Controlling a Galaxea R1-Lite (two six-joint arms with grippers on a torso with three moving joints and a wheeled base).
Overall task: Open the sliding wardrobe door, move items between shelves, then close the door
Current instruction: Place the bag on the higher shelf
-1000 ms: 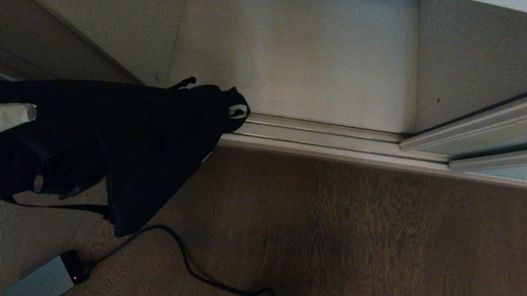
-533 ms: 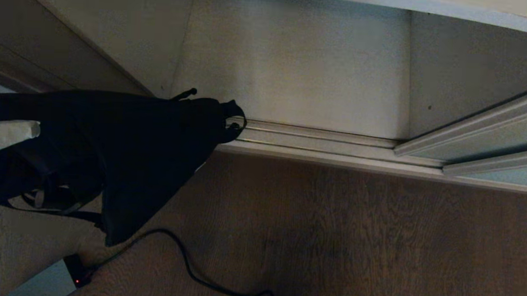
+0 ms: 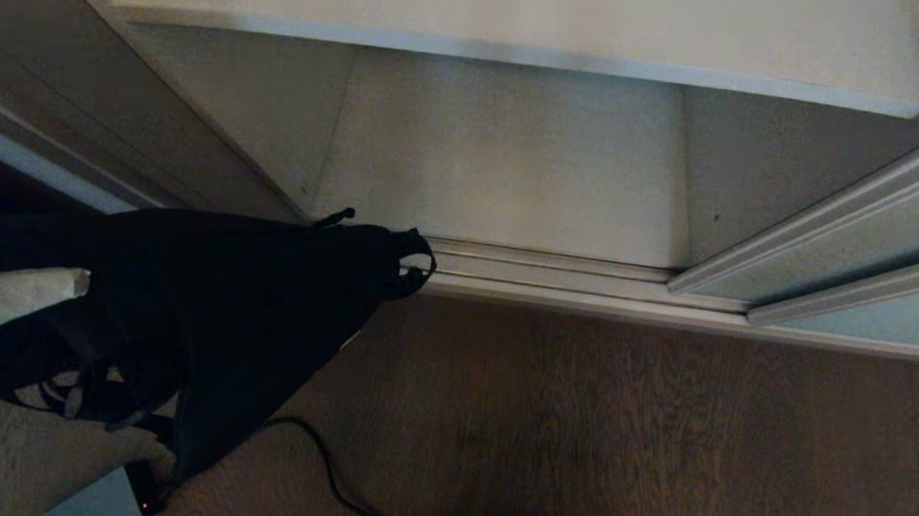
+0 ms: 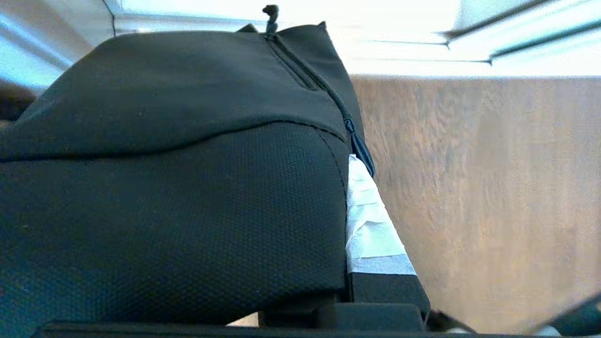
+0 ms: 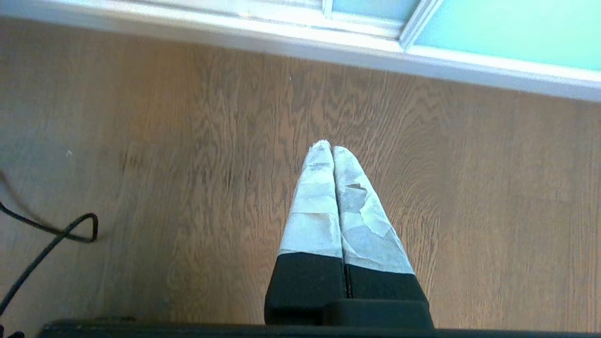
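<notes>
A floppy black bag (image 3: 232, 318) hangs at the left of the head view, above the wood floor in front of the open wardrobe. My left gripper (image 3: 78, 284) is shut on it. In the left wrist view the bag (image 4: 178, 188) covers all but one taped finger (image 4: 371, 225). Inside the wardrobe lies the off-white bottom shelf (image 3: 510, 175), and a higher shelf (image 3: 516, 20) juts out above it. The mint-green sliding door (image 3: 856, 236) stands pushed to the right. My right gripper (image 5: 331, 149) is shut and empty, pointing down at the floor.
Metal door tracks (image 3: 567, 274) run along the wardrobe's front edge. A black cable (image 3: 326, 469) snakes over the wood floor (image 3: 615, 428) to a grey box (image 3: 100, 502) with a red light, below the bag. The wardrobe's side wall (image 3: 225, 116) rises at the left.
The whole head view has slid downward as the camera moved, and the upper shelf has come into sight at the top. The bag stays hanging in the left gripper.
</notes>
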